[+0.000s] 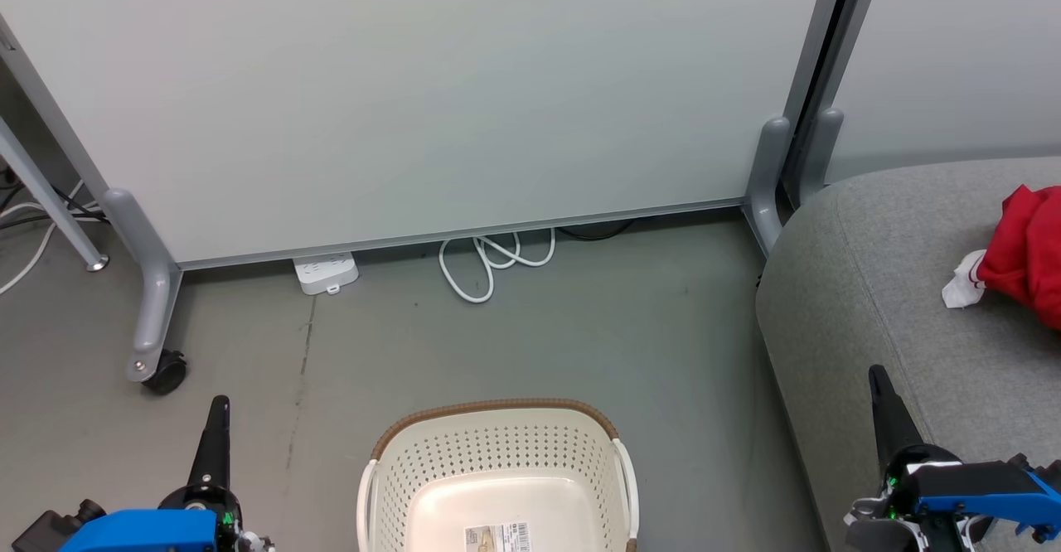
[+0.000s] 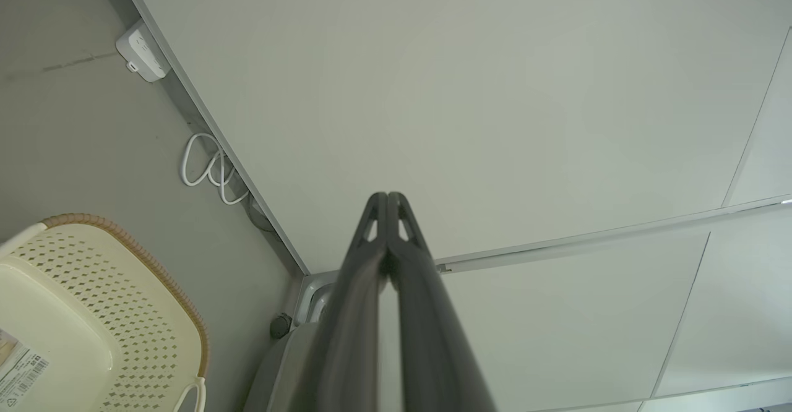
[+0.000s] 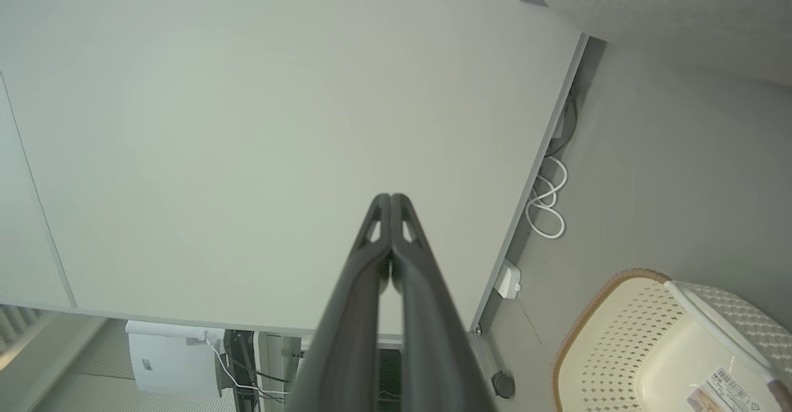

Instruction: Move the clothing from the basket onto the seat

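Observation:
The cream perforated basket (image 1: 497, 477) with a brown rim stands on the floor at the bottom centre; its inside shows just a barcode sticker. It also appears in the left wrist view (image 2: 93, 313) and the right wrist view (image 3: 668, 344). Red clothing (image 1: 1028, 249) with a white bit lies on the grey seat (image 1: 895, 287) at the right edge. My left gripper (image 1: 217, 407) is shut and holds nothing, left of the basket; its tips meet (image 2: 387, 197). My right gripper (image 1: 876, 374) is shut and holds nothing, over the seat's front edge; its tips meet (image 3: 391, 198).
A pale partition panel (image 1: 414, 96) on grey wheeled feet (image 1: 153, 320) stands behind the basket. A white power strip (image 1: 325, 273) and a looped white cable (image 1: 493, 262) lie at its base. A second panel's foot (image 1: 767, 179) stands by the seat.

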`<state>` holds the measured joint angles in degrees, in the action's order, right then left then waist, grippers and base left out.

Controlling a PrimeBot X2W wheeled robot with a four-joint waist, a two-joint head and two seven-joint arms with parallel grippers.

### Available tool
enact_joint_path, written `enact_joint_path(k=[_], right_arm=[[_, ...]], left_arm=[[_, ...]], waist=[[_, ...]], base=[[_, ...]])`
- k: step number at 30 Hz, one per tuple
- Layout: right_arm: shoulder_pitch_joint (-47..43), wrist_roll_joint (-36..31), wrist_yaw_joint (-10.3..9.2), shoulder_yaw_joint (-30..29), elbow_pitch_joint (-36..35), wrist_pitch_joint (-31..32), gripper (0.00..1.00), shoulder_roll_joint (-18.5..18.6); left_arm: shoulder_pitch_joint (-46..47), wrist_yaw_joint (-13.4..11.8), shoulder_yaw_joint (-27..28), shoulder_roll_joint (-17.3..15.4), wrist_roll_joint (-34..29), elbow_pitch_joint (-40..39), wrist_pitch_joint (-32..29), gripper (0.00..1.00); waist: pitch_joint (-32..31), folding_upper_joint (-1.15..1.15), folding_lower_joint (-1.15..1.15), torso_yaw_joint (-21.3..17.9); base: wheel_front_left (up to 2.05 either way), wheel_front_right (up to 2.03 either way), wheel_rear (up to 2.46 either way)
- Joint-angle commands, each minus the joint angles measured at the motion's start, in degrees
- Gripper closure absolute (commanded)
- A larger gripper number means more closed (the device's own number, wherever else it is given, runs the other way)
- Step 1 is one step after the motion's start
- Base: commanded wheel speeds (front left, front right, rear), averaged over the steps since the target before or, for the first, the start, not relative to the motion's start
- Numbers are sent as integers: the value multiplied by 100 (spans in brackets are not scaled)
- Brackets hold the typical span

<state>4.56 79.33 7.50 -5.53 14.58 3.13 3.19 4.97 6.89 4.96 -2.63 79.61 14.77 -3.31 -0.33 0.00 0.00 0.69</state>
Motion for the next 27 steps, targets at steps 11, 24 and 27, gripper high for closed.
enact_joint_path(k=[11, 24, 27], right_arm=[[167, 552, -1, -52, -58, 155, 100, -24], [188, 1085, -2, -95, -64, 299, 100, -36], [193, 1199, -2, -103, -67, 336, 100, -40]], left_arm=[[130, 46, 88, -37, 533, -66, -145, 100], [150, 69, 154, -39, 1063, -76, -280, 100], [153, 70, 166, -40, 1170, -79, -316, 100]], waist=[[18, 0, 0, -24], [39, 0, 0, -54], [44, 0, 0, -60]], base=[[0, 0, 0], [0, 0, 0], [0, 0, 0]])
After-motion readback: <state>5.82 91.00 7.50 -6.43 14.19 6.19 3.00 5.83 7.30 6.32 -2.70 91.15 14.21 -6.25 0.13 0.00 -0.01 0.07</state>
